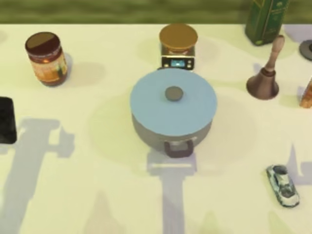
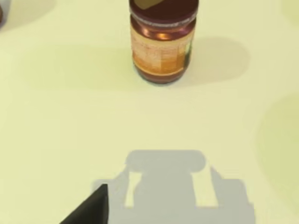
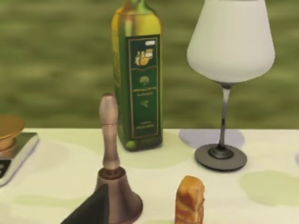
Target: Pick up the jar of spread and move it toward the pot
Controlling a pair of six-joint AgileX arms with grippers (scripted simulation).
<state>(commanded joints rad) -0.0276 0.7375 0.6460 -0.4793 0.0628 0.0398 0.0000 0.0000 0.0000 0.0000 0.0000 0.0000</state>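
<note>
Only a dark finger tip (image 2: 88, 207) of the left gripper is being shown, so whether its jaws are wide or narrow cannot be told. The jar (image 2: 163, 39) is standing upright straight ahead of those jaws, untouched, far left of the pot (image 1: 173, 109). The left arm is judged nearer; the right is being kept idle by the bell (image 3: 114, 186).

Only a dark wedge of the left AgileX arm's black two-finger gripper (image 2: 89, 209) showing at the edge of its wrist view, low over the table; same dark sliver for the right gripper (image 3: 91, 209).
</note>
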